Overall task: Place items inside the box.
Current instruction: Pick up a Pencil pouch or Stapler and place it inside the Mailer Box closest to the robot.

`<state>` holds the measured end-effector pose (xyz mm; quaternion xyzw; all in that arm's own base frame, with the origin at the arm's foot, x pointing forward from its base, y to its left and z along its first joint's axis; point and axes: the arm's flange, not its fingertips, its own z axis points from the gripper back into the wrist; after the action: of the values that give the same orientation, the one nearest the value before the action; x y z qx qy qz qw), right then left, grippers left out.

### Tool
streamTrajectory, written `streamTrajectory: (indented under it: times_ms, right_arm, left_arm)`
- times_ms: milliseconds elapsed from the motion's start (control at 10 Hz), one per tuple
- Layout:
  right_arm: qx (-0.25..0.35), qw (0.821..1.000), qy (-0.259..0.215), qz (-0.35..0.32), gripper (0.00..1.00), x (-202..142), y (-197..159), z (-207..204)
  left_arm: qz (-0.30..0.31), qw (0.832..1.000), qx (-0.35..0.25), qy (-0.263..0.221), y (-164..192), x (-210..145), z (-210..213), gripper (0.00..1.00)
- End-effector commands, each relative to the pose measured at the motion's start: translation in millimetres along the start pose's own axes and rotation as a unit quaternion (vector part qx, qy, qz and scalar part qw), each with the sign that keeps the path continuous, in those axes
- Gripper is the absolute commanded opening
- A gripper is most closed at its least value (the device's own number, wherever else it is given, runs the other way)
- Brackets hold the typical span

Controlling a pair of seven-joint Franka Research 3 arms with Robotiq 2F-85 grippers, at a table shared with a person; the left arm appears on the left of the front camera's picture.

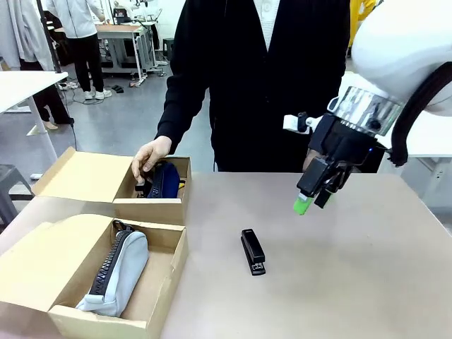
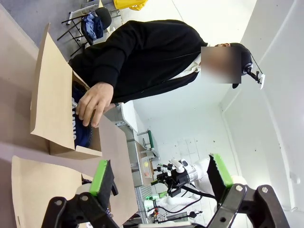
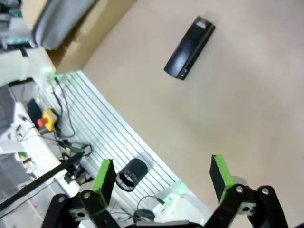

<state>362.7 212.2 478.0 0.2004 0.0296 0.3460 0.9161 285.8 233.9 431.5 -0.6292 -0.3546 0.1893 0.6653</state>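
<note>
Two open cardboard boxes on the left of the table. Far box: holds the navy pencil case, with a person's hand laid over its left end. Near box: holds the grey pencil case, lying lengthwise, zip up. Black stapler flat on the bare tabletop, to the right of the near box and apart from it, outside both boxes. Right gripper: hangs in the air above the table, up and to the right of the stapler, well apart from it; fingers spread wide, grips nothing. From the right wrist, stapler lying far beyond the green pads. Left gripper: fingers likewise wide apart, nothing between them, pointing toward the far box and the hand.
</note>
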Motion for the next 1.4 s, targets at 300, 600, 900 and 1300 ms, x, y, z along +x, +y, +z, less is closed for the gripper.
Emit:
streamTrajectory:
  times_ms: [300, 600, 900, 1300]
  right_arm:
    - [-0.062, 0.993, 0.042, -0.095, 1.00, 81.6, 16.6, -86.1]
    - [-0.096, 0.989, 0.039, -0.106, 1.00, 107.8, 0.9, -143.5]
    - [-0.115, 0.981, 0.045, -0.152, 1.00, 118.3, -18.0, -184.2]
    - [-0.142, 0.977, 0.076, -0.138, 0.84, 114.7, -15.4, -193.6]
  left_arm:
    - [-0.009, 1.000, -0.010, -0.004, -0.6, -2.9, 0.1, 1.00]
    - [-0.009, 1.000, -0.010, -0.004, -0.6, -2.9, 0.1, 1.00]
    - [-0.009, 1.000, -0.010, -0.004, -0.6, -2.9, 0.1, 1.00]
    - [-0.009, 1.000, -0.010, -0.004, -0.6, -2.9, 0.1, 1.00]
